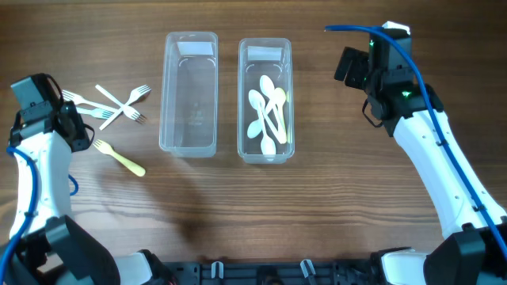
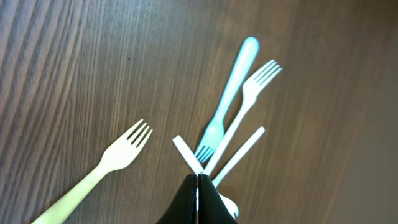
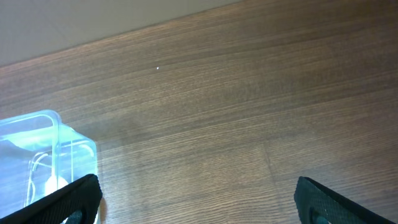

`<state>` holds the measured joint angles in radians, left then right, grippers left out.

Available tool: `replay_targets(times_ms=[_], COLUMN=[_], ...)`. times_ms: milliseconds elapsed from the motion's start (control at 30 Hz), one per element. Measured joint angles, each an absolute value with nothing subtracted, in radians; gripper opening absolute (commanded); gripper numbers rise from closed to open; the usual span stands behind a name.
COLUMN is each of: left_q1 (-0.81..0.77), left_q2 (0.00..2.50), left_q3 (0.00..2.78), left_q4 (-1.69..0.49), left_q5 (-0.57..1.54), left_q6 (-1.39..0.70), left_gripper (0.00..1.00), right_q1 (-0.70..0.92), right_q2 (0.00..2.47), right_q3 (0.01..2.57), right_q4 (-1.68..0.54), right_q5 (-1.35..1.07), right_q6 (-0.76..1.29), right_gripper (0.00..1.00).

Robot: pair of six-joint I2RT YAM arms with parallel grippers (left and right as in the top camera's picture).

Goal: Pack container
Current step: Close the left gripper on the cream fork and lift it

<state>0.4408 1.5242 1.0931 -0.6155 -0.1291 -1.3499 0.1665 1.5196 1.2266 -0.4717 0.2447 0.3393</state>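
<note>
Two clear plastic containers stand side by side. The left container (image 1: 190, 146) is empty. The right container (image 1: 265, 154) holds several white spoons (image 1: 268, 111). Several white forks (image 1: 119, 104) lie crossed on the table left of the containers, and a cream fork (image 1: 120, 157) lies below them. My left gripper (image 1: 79, 131) is shut just beside the forks. In the left wrist view its tips (image 2: 197, 179) hover above the white forks, next to a light blue fork (image 2: 227, 99) and the cream fork (image 2: 118, 155). My right gripper (image 1: 348, 67) is open and empty (image 3: 196, 205), right of the spoon container (image 3: 43, 149).
The wooden table (image 1: 333, 206) carries nothing else. The arm bases sit at the front edge (image 1: 261, 273). The right arm's blue cable (image 1: 432, 95) runs along the arm.
</note>
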Motion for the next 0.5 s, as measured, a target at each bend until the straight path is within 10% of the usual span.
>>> replay_targets(times_ms=[100,500], left_q1=[0.440,0.383], left_q2=[1.503,1.866], left_q3=[1.093,1.100], left_q4=[-0.633,-0.649], left_q5=[-0.129,-0.121], left_q6=[-1.285,-0.913], left_gripper=[0.77,0.72], right_q1=[0.167,0.167], right_q2=[1.520,1.520], right_q3=[1.227,1.227], right_q4=[-0.472,-0.472], right_q5=[0.245,0.245], right_q6=[0.339,0.339], right_gripper=[1.00,1.00])
